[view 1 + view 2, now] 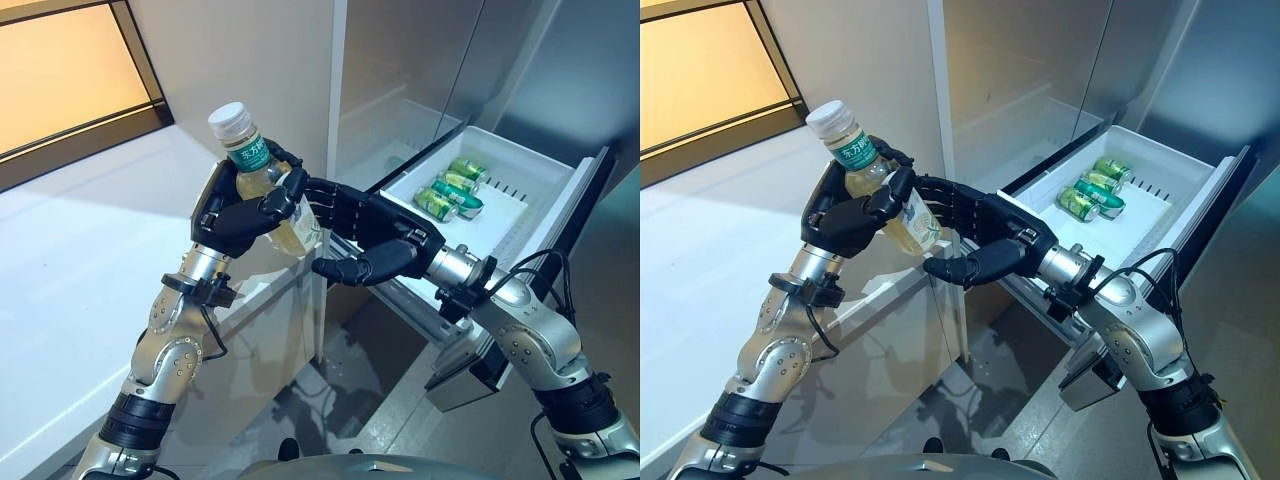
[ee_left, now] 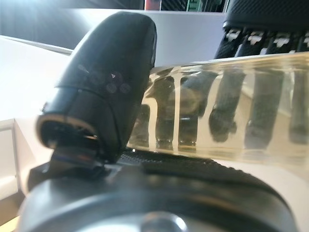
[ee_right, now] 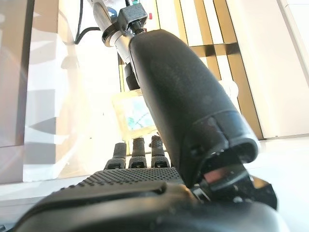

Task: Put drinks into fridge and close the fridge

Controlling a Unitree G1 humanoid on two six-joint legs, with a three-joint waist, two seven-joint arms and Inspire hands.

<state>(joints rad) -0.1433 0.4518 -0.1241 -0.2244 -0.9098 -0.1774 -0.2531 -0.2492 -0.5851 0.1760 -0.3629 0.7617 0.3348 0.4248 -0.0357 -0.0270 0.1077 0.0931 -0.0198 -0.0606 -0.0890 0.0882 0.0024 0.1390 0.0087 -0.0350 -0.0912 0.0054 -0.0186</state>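
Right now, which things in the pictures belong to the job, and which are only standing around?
Job:
bottle, held by the left hand
right hand, open near the bottle
open fridge drawer
cans already lying in the drawer

Not part of the job:
white counter
window

White fridge drawer (image 1: pixel 545 170) pulled open; four green cans (image 1: pixel 452 189) lie inside, side by side.

Bottle (image 1: pixel 262 190) clear glossy plastic; drawer (image 1: pixel 540 180) smooth white plastic; cans (image 1: pixel 452 190) shiny metal; counter (image 1: pixel 90 230) glossy white.
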